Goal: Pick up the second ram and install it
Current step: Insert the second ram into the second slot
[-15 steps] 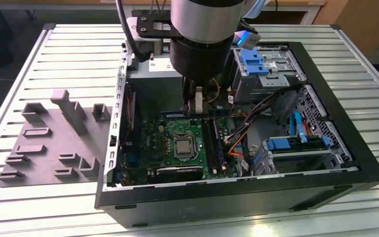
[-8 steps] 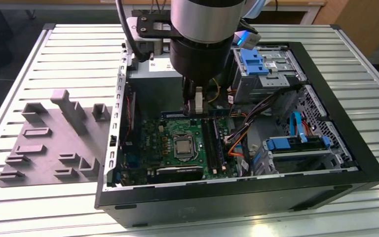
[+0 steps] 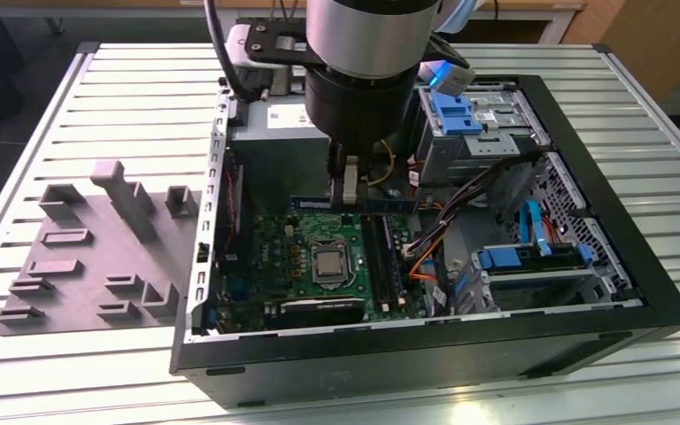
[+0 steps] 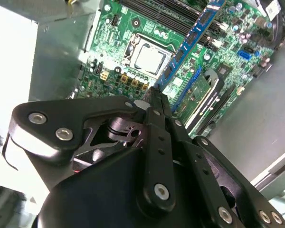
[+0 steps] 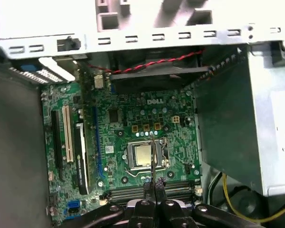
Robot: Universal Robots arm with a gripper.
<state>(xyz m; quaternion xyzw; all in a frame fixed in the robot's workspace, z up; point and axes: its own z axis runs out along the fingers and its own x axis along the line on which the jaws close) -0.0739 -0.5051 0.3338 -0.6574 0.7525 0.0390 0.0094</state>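
- Black, jointed-metal gripper (image 4: 155,95): jaws clamped on the second ram (image 4: 190,42), a thin, flat blue stick carrying dark chips.
- Stick held over the green motherboard (image 4: 147,28) inside the open black computer case (image 3: 435,347).

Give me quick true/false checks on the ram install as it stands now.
1. The pincer is shut on the second ram. True.
2. The second ram is seated in a slot. False: it is held over the motherboard, not seated in a slot.
3. The grey holder blocks stand inside the case. False: they stand outside the case, on the exterior view's left.
4. The processor socket has no cooler on it. True.
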